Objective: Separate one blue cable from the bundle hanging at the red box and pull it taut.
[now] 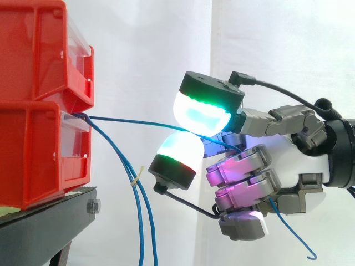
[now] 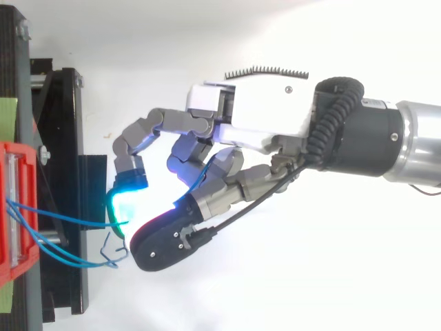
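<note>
The hand [image 1: 294, 160] pinches one blue cable [image 1: 138, 123] between its glowing pads [image 1: 202, 113]. The cable runs from the lower red bin's [image 1: 39, 160] front edge. From above the pads cover the pinch; the side view shows the cable's tail below the palm.

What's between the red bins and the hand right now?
In the side view one blue cable spans the gap from the red bins to the hand, pinched in its fingers; other cables hang down.

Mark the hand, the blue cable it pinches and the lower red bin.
hand [image 1: 288, 158], side view, on its white palm.
blue cable [image 1: 150, 124], side view, on the stretched span left of the hand.
lower red bin [image 1: 33, 155], side view, on its side wall.
</note>
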Controlling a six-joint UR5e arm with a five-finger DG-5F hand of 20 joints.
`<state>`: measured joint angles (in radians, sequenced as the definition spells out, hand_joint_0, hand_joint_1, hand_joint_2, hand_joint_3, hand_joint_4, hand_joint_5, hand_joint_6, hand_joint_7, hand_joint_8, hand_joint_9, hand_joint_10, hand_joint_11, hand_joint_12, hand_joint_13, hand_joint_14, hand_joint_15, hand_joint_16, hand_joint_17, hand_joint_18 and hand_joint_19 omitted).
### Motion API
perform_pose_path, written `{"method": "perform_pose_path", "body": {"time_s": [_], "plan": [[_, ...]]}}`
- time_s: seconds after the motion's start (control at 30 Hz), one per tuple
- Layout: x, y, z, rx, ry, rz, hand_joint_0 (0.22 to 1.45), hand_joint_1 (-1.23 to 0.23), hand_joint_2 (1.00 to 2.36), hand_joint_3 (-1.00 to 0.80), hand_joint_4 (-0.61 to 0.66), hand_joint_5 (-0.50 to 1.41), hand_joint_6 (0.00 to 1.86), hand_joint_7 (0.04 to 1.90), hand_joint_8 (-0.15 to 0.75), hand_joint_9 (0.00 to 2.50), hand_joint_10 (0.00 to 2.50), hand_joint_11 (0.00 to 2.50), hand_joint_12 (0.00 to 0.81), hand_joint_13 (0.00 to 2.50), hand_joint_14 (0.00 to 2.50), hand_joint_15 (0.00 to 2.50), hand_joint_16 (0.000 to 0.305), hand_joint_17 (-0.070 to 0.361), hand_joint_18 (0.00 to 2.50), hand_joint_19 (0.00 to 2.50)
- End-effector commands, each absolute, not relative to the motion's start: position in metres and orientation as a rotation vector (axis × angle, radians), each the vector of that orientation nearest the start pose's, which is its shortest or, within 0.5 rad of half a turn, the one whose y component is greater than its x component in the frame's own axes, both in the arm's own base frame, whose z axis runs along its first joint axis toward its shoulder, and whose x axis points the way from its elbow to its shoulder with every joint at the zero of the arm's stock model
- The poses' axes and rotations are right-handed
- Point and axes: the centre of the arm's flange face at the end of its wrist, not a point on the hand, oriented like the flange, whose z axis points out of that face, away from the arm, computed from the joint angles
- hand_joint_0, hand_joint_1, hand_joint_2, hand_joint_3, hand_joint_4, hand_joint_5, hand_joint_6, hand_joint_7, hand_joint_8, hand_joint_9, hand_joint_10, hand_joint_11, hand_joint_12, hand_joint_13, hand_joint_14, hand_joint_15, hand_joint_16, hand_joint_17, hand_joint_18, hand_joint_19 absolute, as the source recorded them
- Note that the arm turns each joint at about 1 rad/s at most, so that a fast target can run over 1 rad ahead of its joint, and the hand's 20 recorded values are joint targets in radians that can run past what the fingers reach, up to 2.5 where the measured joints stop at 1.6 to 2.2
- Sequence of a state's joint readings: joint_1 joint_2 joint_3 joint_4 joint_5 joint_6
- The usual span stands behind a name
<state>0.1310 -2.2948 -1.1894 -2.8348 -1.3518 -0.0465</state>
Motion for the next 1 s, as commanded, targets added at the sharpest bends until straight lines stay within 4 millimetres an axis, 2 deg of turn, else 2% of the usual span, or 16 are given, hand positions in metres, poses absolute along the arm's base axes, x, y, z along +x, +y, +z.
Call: {"method": "perform_pose_path", "body": {"time_s": [0.0, 0.13, 0.37, 0.6, 0.83, 0.97], "plan": [[0.7585, -0.0568, 0.2463, 1.233, 1.198, 1.084, 0.66, -0.72, 1.0, -0.5, 0.13, -0.19, 0.88, 1.12, 0.326, 1.03, 1.63, 1.61, 0.404, 0.96, 1.95, 1.59, 0.049, 0.11, 1.15, 1.1], [0.7585, -0.0554, 0.2458, 1.232, 1.195, 1.077, 0.6, -0.65, 1.0, -0.5, 0.15, -0.19, 0.87, 1.13, 0.324, 1.03, 1.61, 1.59, 0.408, 0.97, 1.95, 1.54, 0.05, 0.112, 1.15, 1.1], [0.7587, -0.0556, 0.2464, 1.233, 1.193, 1.076, 0.58, -0.58, 1.0, -0.5, 0.15, -0.19, 0.86, 1.11, 0.333, 1.04, 1.6, 1.58, 0.408, 0.97, 1.96, 1.53, 0.05, 0.113, 1.15, 1.11], [0.7582, -0.0556, 0.2456, 1.234, 1.196, 1.074, 0.56, -0.57, 1.0, -0.5, 0.16, -0.19, 0.85, 1.13, 0.325, 1.04, 1.61, 1.57, 0.41, 0.98, 1.96, 1.51, 0.051, 0.115, 1.15, 1.1], [0.7582, -0.0558, 0.2456, 1.235, 1.195, 1.073, 0.49, -0.6, 1.0, -0.5, 0.18, -0.2, 0.84, 1.08, 0.35, 1.02, 1.66, 1.52, 0.438, 0.99, 1.99, 1.46, 0.058, 0.13, 1.18, 1.07], [0.7581, -0.0567, 0.2456, 1.239, 1.188, 1.066, 0.47, -0.5, 1.0, -0.5, 0.19, -0.2, 0.83, 1.06, 0.357, 1.02, 1.64, 1.51, 0.445, 0.98, 2.02, 1.41, 0.061, 0.137, 1.18, 1.06]]}}
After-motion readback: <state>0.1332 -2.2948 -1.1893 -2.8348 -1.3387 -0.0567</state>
